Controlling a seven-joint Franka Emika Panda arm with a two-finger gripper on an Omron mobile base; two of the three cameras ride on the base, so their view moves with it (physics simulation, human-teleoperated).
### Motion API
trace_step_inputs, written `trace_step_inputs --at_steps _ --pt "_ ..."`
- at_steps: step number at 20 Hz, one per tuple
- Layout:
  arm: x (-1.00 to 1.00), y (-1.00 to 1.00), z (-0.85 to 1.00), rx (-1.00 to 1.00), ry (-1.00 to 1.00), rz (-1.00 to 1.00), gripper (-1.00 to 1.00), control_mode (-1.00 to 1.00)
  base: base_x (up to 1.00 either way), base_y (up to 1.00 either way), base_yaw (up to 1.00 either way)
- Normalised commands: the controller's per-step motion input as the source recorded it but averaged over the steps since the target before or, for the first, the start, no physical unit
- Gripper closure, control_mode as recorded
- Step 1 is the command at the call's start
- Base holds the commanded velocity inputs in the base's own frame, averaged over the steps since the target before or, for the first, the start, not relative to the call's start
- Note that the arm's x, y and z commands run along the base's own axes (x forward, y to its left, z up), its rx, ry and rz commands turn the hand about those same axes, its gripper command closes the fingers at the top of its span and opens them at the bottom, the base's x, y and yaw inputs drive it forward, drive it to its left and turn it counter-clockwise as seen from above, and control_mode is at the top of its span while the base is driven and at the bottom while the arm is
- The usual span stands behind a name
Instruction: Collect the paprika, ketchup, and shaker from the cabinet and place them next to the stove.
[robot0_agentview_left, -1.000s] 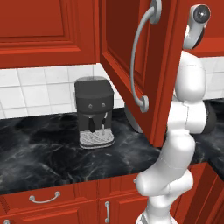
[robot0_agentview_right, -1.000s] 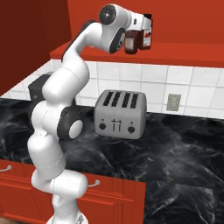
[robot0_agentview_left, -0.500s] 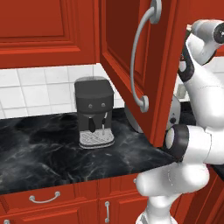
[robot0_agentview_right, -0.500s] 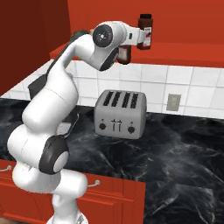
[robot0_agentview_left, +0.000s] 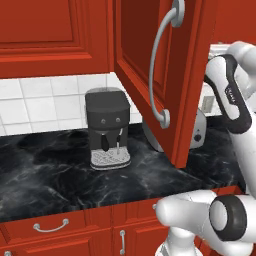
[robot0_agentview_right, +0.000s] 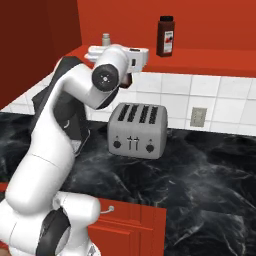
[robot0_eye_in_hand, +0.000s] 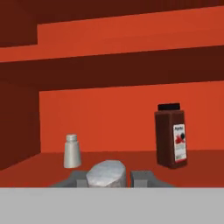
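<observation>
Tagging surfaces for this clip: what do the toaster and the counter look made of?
Toaster: looks like brushed grey metal, going by its pale matte sheen and dark slots. Counter: looks like polished black marble, with white veining and soft gloss; possibly laminate.

Arm (robot0_agentview_right: 60, 150): glossy white, rounded, bulbous links | Joints: dark grey to black bands between links, round dark end caps with lighter centres | Link at right edge of left base view (robot0_agentview_left: 231, 95): black strip with faint small lettering | Fingers (robot0_eye_in_hand: 142, 177): small, grey, blocky | Cables, screws: none visible
</observation>
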Motion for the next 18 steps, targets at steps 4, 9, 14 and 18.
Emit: trace_step_inputs --at_steps 4,9,14,18 --pt "-1.00 0.25 -0.01 -0.05 -0.01 0.23 1.00 -1.00 0.00 0.00 0.00" --pt "-1.00 0.06 -0.01 -0.04 -0.01 0.21 1.00 -1.00 0.00 0.00 0.00" --pt "-1.00 0.05 -0.04 -0.04 -0.01 0.21 1.00 -1.00 0.00 0.00 0.00" --pt "-0.85 0.37 -0.29 -0.05 0.00 0.20 1.00 -1.00 0.00 0.00 0.00"
